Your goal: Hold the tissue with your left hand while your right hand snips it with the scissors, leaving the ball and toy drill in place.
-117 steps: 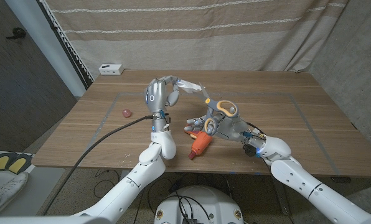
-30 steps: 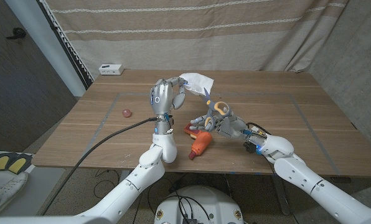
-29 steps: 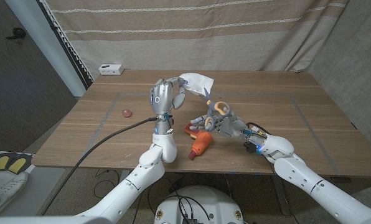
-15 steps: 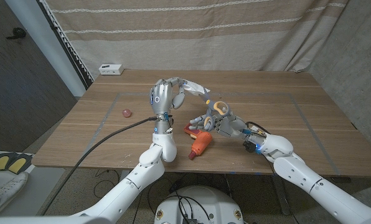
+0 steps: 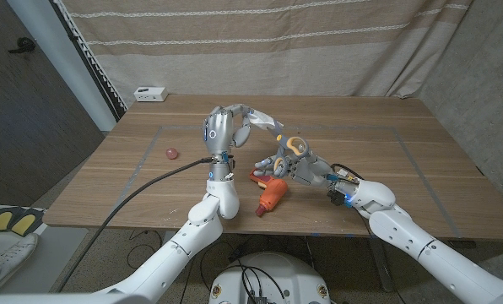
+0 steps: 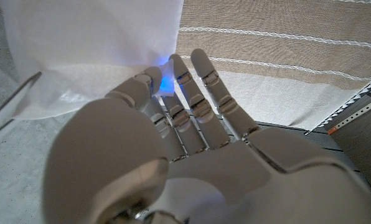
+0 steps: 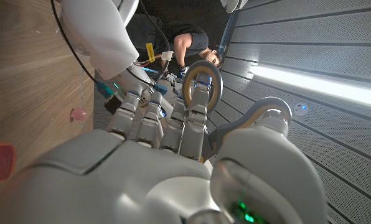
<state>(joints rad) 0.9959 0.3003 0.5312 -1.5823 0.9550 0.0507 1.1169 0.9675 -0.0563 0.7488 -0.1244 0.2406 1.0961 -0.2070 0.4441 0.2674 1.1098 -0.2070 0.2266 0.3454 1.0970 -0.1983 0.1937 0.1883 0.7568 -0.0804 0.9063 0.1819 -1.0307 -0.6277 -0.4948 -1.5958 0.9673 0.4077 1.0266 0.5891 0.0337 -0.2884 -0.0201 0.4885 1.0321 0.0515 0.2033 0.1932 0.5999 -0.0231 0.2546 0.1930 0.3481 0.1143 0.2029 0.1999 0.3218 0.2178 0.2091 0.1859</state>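
Snipping works best if the left hand keeps pinching the tissue tight, up off the bench, while the right hand, gripping the scissors, cuts the loose edge beside it

Right hand — fingers through scissors

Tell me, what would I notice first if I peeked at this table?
Probably the robot's silver left hand raised mid-table, pinching a thin white tissue that hangs out to its side. Right beside it, the right hand holds grey scissors with orange-lined handles pointing up at that tissue. An orange toy drill lies just below them, and a small pink ball sits apart, off towards the table's left.
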